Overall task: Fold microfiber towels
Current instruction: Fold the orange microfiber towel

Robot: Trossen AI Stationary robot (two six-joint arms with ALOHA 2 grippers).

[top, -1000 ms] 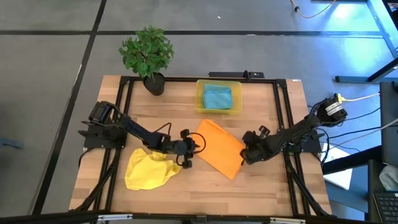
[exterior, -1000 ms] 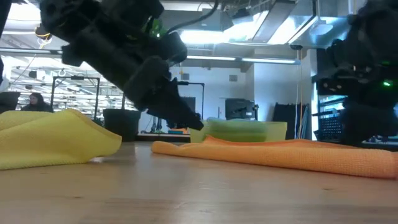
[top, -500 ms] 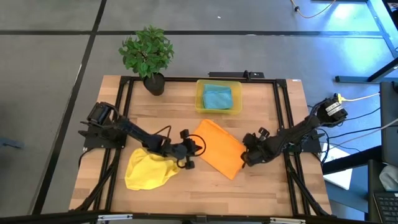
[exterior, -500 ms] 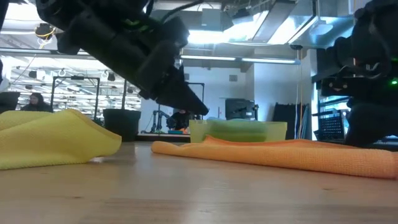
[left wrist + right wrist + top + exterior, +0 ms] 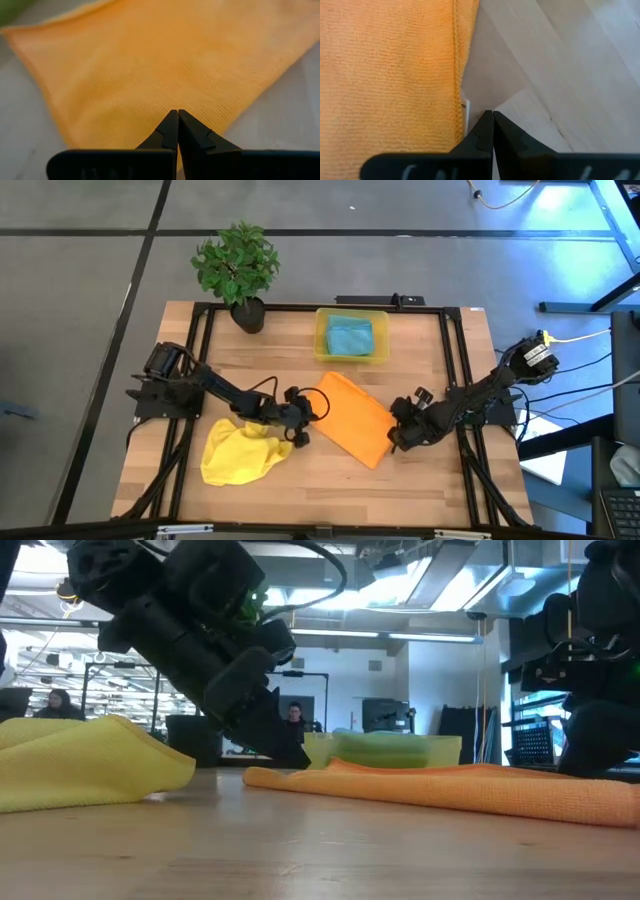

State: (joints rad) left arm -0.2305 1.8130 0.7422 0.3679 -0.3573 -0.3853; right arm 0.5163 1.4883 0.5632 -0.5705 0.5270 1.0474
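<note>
1. Wooden table: light planks on a black frame; it carries every item below.
2. Orange towel: folded flat, lying askew at the table's middle, one corner toward the far edge and one toward the near edge. In the low view it is a low, long band across the wood.
3. Yellow towel: crumpled in a loose heap near the table's near-left corner, apart from the orange towel; unfolded.
4. Teal-blue towel: lying inside the yellow bin.
5. Yellow bin: translucent plastic, at the middle of the table's far edge.
6. Potted plant: green leaves in a dark pot, at the table's far-left corner.
7. Left gripper: low at the orange towel's left edge, between the two loose towels. Its wrist view shows the fingers pressed together, tips over the orange cloth; whether any cloth is pinched cannot be told.
8. Right gripper: low at the orange towel's right edge. Its wrist view shows the fingers pressed together beside the stitched hem, over bare wood, holding nothing.
9. Person: seen in the low view, in the room behind the table.
</note>
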